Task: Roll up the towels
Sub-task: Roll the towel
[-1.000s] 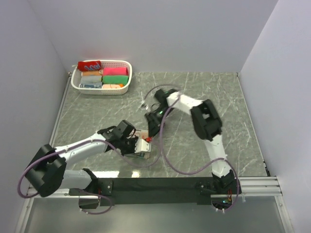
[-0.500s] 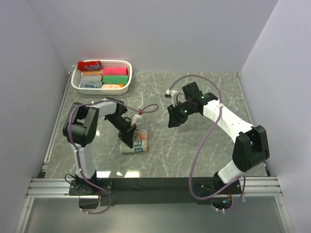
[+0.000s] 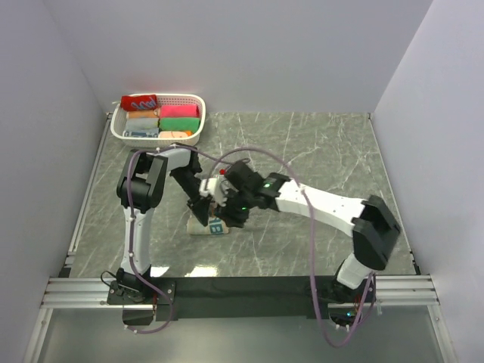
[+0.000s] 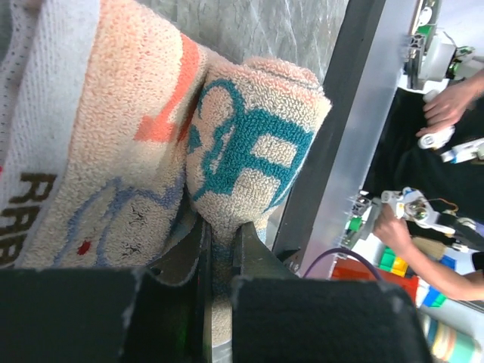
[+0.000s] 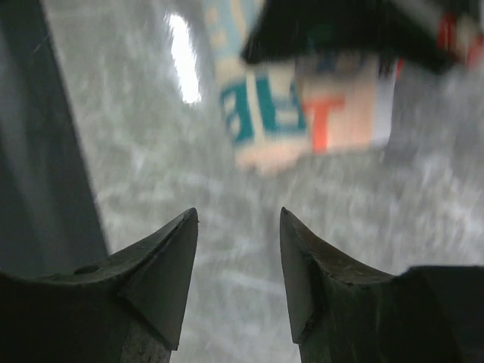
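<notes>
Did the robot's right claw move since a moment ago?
Yes. The right gripper has swung left, toward the white basket's side, and lower in the top view, ending beside the cream towel.

Soft, even overhead light; towel point(image 4: 249, 151) sharp in left wrist view, right wrist view motion-blurred, white glare on table point(image 5: 144, 166).

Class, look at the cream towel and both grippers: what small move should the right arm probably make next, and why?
Probably ease the right gripper forward onto the cream towel and close. Its jaws stand open with nothing between them, short of the cloth, while the left gripper is pinched shut on the partly rolled end; the roll likely needs a second hold.
</notes>
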Controlling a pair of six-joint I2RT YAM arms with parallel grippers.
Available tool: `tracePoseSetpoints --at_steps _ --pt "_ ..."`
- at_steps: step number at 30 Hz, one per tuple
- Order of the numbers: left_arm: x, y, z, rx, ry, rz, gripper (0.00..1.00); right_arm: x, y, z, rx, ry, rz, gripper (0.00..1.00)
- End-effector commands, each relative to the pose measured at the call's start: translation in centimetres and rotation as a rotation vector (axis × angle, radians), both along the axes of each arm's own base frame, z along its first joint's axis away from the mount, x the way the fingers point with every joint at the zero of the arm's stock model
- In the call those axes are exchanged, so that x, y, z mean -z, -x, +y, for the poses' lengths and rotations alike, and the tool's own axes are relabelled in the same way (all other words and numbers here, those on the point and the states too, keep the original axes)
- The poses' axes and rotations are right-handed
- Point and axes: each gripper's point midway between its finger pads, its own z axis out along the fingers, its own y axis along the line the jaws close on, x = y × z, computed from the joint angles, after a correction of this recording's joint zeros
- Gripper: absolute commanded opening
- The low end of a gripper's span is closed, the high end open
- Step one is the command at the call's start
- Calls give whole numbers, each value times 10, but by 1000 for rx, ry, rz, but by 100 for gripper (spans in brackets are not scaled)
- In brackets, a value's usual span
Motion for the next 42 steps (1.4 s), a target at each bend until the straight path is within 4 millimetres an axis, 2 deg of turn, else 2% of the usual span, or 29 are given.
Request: tracePoseSetpoints --at_steps 1,2,3,5,6,12,14,15,20,21,23,24,25,27,28,30,32,34,36,37,38,39,40,41,42 --pt "34 -28 11 65 -39 -154 1 -3 -22 49 -9 -26 -175 55" --pt "35 -28 11 62 -42 -149 1 -4 -27 57 -5 -21 -206 55" --pt "35 -29 11 59 -41 -152 1 8 -26 63 -15 2 -210 55" --pt "35 -28 11 61 -41 -143 2 12 -18 78 -56 6 -239 55" --pt "35 -29 11 61 -42 -147 2 20 -20 79 -55 26 -258 73" --pt "37 -32 11 58 -47 -157 2 59 -18 82 -97 119 -304 75" --pt "37 -34 10 49 -41 -156 2 70 -15 78 -124 144 -303 69" --pt "36 -36 8 45 -37 -160 2 76 -13 76 -133 157 -299 62" --pt "27 -42 4 21 -6 -182 3 107 0 60 -170 224 -224 37" --pt "24 -42 4 20 1 -187 4 112 2 58 -175 231 -214 28" --pt "17 -43 2 11 28 -193 11 119 9 51 -190 243 -179 16" --pt "13 -43 2 2 37 -192 15 121 13 50 -199 243 -158 2" --pt "10 -46 4 -15 46 -197 23 122 16 45 -202 253 -127 0" --pt "-3 -52 3 -71 86 -214 31 120 27 46 -231 230 -41 0" --pt "-15 -64 8 -113 115 -267 38 117 26 41 -227 233 -4 0" --pt "-32 -74 10 -203 168 -289 43 112 34 41 -242 200 75 0" --pt "-53 -92 23 -301 209 -355 52 109 35 37 -226 188 131 0" --pt "-65 -102 38 -389 234 -376 54 108 40 36 -224 179 187 0" --pt "-80 -107 45 -436 251 -408 54 109 39 34 -209 177 225 0" --pt "-89 -116 66 -505 256 -439 54 106 39 36 -203 167 253 0" --pt "-94 -120 74 -540 256 -453 54 105 40 37 -201 160 276 0" --pt "-96 -119 81 -568 255 -459 55 108 35 36 -183 161 309 0" --pt "-99 -122 97 -614 247 -477 55 104 33 40 -167 157 340 0" --pt "-107 -121 105 -629 241 -517 55 107 35 42 -168 148 402 0" --pt "-105 -114 110 -638 228 -521 55 106 34 43 -158 143 437 0"
